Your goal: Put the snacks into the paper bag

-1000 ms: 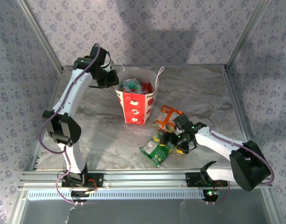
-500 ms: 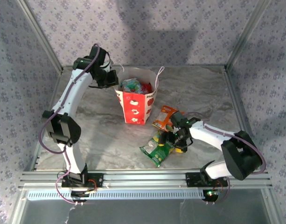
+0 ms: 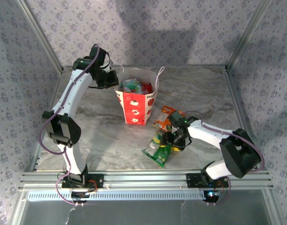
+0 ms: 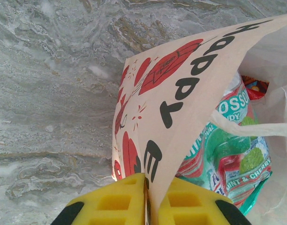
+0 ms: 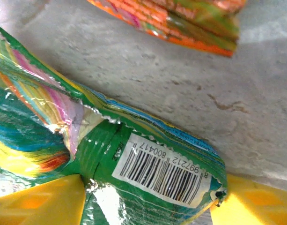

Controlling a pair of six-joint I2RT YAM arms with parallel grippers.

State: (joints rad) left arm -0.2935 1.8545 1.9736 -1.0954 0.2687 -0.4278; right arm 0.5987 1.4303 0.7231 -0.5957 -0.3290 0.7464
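A teal packet and a red packet are lying inside the paper bag, whose rim the left gripper is pinching, while off the bag's near right the right gripper is straddling the green packet, its grip unclear, with the orange packet waiting alongside.

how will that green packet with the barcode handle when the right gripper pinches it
Probably floppy: the green packet shows creases and a crinkled seam between the fingers of the right gripper. Its glossy film may slip. Likely light, being thin and flat.
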